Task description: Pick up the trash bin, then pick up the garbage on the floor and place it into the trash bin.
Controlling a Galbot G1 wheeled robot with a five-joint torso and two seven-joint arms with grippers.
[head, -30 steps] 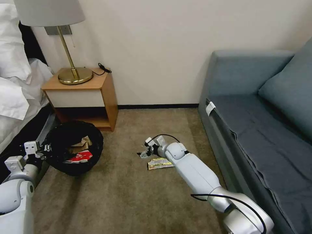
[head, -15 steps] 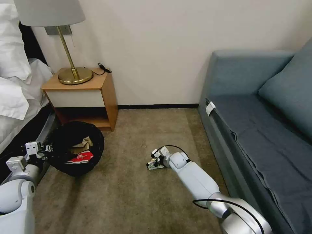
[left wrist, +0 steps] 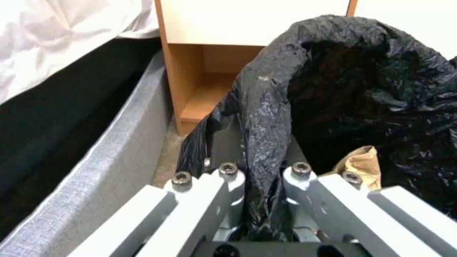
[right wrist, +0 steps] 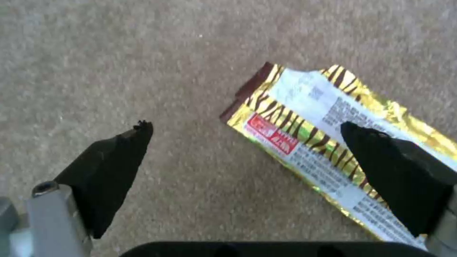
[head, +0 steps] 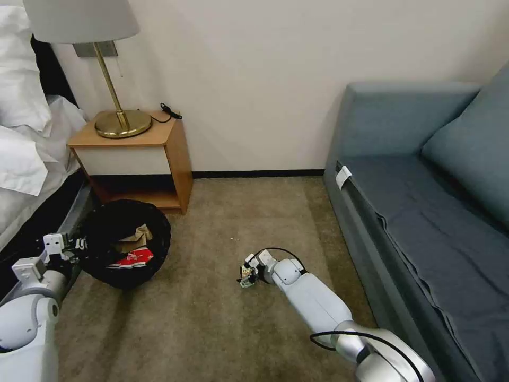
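The right gripper (right wrist: 242,142) has dropped onto the floor with jaws wide and one finger over the snack wrapper (right wrist: 328,150), not yet lined up to close, while the left gripper (left wrist: 262,178) pinches the trash bin (head: 127,241) rim.

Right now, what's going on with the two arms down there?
The left gripper is shut on the black-bagged rim of the trash bin, holding it beside the nightstand; tan paper and a red-white wrapper already lie inside. The right gripper is low over the carpet with its jaws open, one fingertip above the gold striped snack wrapper. That wrapper lies flat on the floor, not yet grasped.
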